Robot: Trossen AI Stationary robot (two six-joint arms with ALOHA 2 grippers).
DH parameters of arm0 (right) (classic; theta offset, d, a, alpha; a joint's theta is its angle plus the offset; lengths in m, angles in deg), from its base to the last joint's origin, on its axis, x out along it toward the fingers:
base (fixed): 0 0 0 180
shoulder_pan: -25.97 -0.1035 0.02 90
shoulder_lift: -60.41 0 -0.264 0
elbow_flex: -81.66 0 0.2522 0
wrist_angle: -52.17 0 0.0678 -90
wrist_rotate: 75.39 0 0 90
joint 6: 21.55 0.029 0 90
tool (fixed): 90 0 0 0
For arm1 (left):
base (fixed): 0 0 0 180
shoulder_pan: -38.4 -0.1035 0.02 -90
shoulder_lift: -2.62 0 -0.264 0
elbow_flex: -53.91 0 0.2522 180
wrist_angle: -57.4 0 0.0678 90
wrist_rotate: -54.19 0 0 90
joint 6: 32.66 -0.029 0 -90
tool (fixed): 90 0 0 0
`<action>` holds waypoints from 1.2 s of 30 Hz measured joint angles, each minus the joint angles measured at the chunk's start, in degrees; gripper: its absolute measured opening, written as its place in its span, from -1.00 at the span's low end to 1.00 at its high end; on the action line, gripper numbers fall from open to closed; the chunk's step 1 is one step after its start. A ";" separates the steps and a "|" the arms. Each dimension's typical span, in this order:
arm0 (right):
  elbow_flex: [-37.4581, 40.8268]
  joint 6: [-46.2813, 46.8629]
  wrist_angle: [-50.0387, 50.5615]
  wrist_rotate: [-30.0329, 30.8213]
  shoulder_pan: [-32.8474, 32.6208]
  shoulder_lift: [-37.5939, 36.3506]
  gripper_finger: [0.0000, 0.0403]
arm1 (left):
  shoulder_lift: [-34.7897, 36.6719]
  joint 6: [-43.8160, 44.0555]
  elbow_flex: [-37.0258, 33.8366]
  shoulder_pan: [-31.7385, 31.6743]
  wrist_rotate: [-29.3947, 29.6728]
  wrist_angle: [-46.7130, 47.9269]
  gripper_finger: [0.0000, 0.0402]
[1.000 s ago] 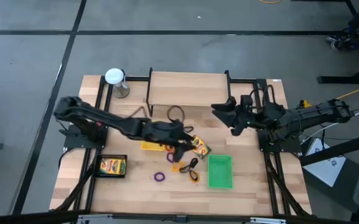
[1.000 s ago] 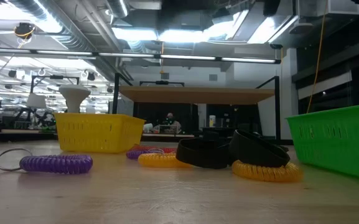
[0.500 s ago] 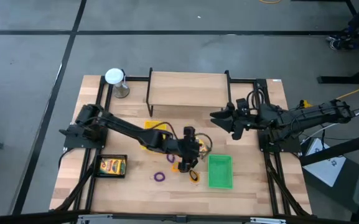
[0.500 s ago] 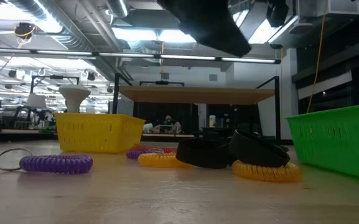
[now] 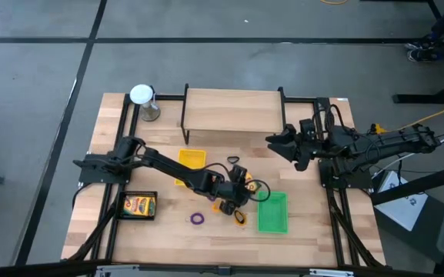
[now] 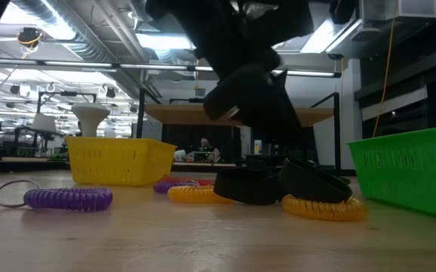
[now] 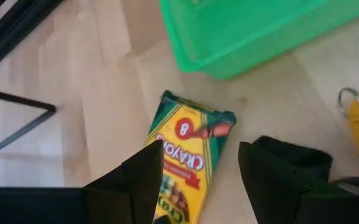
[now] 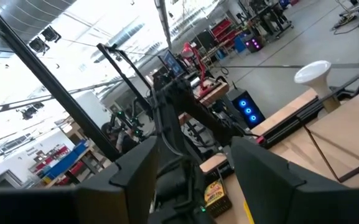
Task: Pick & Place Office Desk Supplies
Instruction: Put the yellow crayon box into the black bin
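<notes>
A yellow crayon box (image 7: 191,134) lies flat on the wood beside the green tray (image 7: 254,25). My left gripper (image 7: 201,148) hangs open above it, one finger on each side of the box's near end, touching nothing. The low view shows this gripper (image 6: 248,106) clear of the table, over two black clips (image 6: 252,185). Orange rings (image 6: 323,208) and a purple ring (image 6: 66,198) lie on the table. My right gripper (image 5: 278,143) waits open and raised at the far right.
A yellow tray (image 5: 191,160) sits behind the left arm. A black tray (image 5: 138,205) at the near left holds another crayon box. A grey cylinder with a white top (image 5: 143,98) stands at the far left. A raised wooden shelf (image 5: 233,111) spans the far edge.
My left gripper has reached out toward the table's right, come down toward the crayon box and rolled about its own axis, staying open. It has sunk into the low view from above. The yellow tray has come out from under the arm.
</notes>
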 joint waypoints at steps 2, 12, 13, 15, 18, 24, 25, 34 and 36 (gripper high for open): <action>0.00 0.04 0.04 0.00 0.00 0.02 0.02 | -0.79 -0.86 0.07 0.31 1.19 0.07 0.02; 0.00 1.33 -0.15 0.00 0.00 0.02 0.02 | -4.56 -5.83 0.00 -0.12 4.55 1.71 0.02; 0.00 1.33 -0.15 0.01 0.00 0.02 0.02 | -4.85 -5.91 -0.03 -0.25 4.59 1.74 0.01; 0.00 1.35 -0.15 0.00 0.00 0.02 0.02 | -5.02 -5.87 -0.02 -0.53 4.02 1.81 0.00; 0.00 1.44 -0.15 0.02 0.00 0.02 0.02 | -5.21 -5.90 0.02 -0.85 3.60 1.89 -0.01; 0.00 1.47 -0.13 0.07 0.00 0.02 0.02 | -5.29 -6.34 0.00 -2.13 2.87 -0.85 -0.01; 0.00 1.49 -0.13 0.07 0.00 0.02 0.02 | -5.75 -6.35 0.00 -2.46 2.61 -1.58 -0.01; 0.00 1.66 0.03 0.17 -0.02 0.06 0.02 | -7.32 -6.30 0.13 -3.55 0.14 -3.65 -0.01; 0.00 1.66 0.05 0.17 -0.02 0.07 0.02 | -7.36 -6.02 0.13 -3.53 0.72 -3.62 -0.03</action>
